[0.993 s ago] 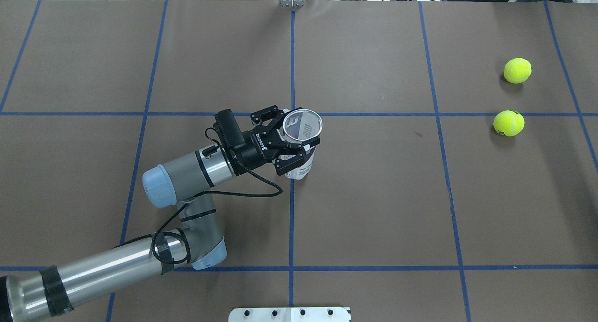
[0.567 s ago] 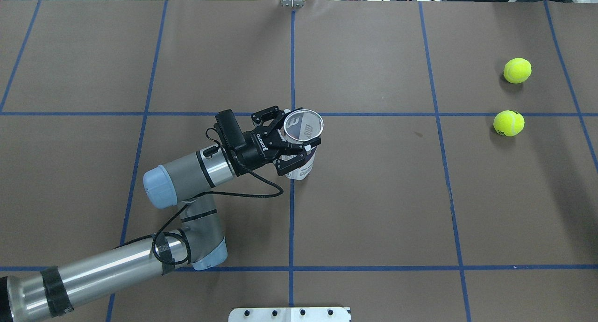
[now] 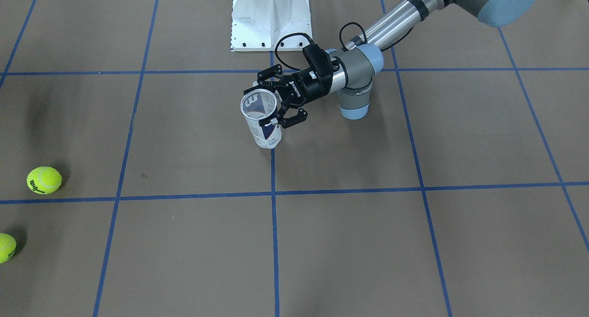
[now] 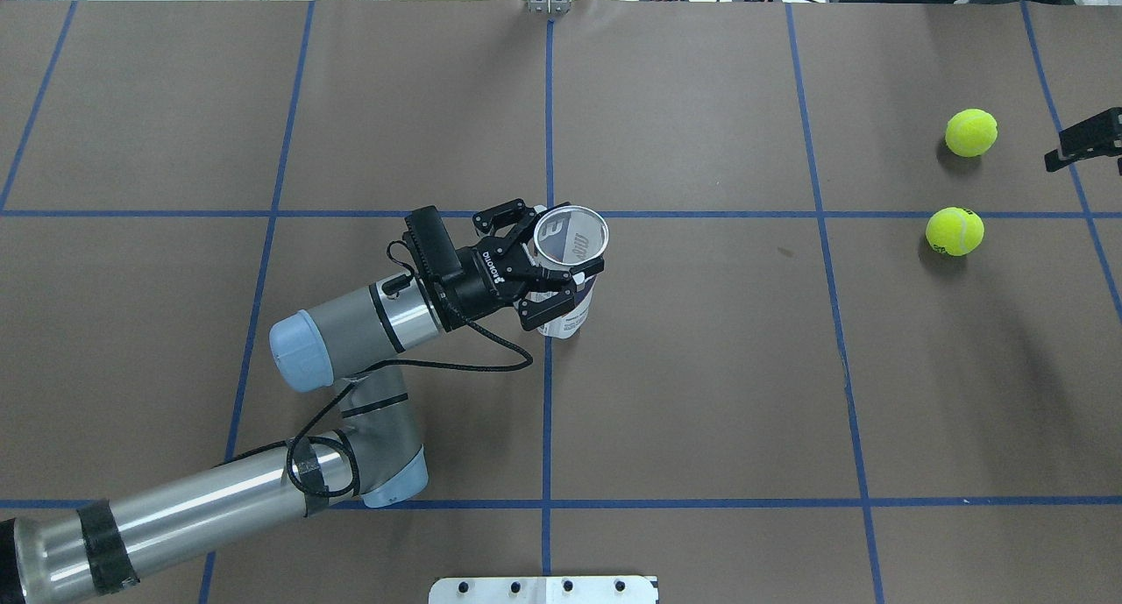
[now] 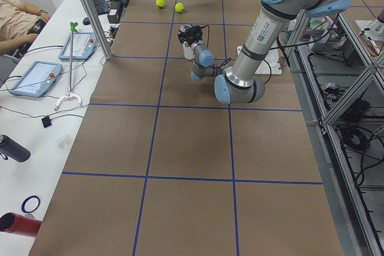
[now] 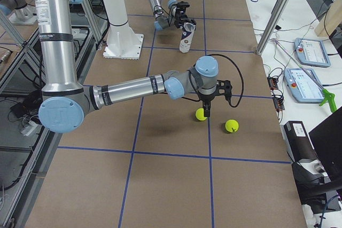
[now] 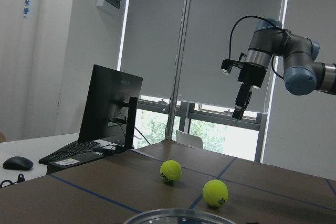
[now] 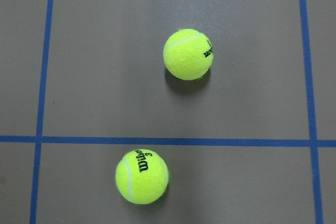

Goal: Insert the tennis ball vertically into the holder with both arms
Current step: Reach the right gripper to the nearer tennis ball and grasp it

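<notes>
left end effector (image 4: 554,252): clamped on upright tennis-ball tube (image 4: 564,320) | right end effector (image 7: 240,104): above tennis balls (image 8: 188,54), opening cannot be told

Seen from overhead, the tube (image 4: 563,316) stands upright near the middle of the table (image 4: 701,367), clasped from 9 o'clock by the left gripper (image 4: 550,262). The base (image 4: 543,589) lies at its 6 o'clock, the near ball (image 4: 955,231) at 3, and the far ball (image 4: 970,131) at 2. The right gripper (image 6: 206,111) hangs over them.

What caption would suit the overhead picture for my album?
Left claw grips a standing clear tube; two tennis balls lie far right.
</notes>
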`<state>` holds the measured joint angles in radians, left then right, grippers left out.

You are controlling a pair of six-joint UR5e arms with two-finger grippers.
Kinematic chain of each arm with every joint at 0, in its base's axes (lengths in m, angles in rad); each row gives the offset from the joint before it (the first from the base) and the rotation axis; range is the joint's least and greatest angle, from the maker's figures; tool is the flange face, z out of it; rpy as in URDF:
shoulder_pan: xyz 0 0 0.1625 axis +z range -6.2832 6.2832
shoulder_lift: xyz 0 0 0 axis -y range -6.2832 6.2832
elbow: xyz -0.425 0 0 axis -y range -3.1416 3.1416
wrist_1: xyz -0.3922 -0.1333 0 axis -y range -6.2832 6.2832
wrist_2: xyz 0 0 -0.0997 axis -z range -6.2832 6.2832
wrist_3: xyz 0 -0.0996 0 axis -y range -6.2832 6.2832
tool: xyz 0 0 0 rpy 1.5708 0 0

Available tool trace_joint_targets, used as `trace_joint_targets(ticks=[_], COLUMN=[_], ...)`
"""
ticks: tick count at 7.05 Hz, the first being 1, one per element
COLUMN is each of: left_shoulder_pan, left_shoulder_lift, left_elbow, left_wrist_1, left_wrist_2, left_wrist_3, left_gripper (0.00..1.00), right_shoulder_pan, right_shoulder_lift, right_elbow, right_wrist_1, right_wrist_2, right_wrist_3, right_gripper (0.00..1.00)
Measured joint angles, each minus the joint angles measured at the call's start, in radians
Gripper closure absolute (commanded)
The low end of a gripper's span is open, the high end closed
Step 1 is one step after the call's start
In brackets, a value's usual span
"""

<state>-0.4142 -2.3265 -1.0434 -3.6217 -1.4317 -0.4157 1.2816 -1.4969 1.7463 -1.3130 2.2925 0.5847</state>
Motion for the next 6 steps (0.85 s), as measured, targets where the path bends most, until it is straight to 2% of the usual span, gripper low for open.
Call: trace_joint_targets(ticks=[3, 6], left_shoulder_pan=[0.000, -0.001], left_shoulder_lift=[0.000, 0.001], left_elbow=[-0.002, -0.002], left_wrist_1=[0.000, 0.000], left_wrist_2=[0.000, -0.001], left_wrist_3=[0.000, 0.000], left_gripper=[0.23, 0.23], right_shoulder_pan=[-0.205, -0.265], right_shoulder_lift=[0.003, 0.000], right_elbow=[-0.032, -0.207], right_wrist_1=[0.178, 0.408], right_wrist_2=[-0.211, -0.310], right_wrist_3=[0.267, 0.283], right_gripper=[0.00, 0.00])
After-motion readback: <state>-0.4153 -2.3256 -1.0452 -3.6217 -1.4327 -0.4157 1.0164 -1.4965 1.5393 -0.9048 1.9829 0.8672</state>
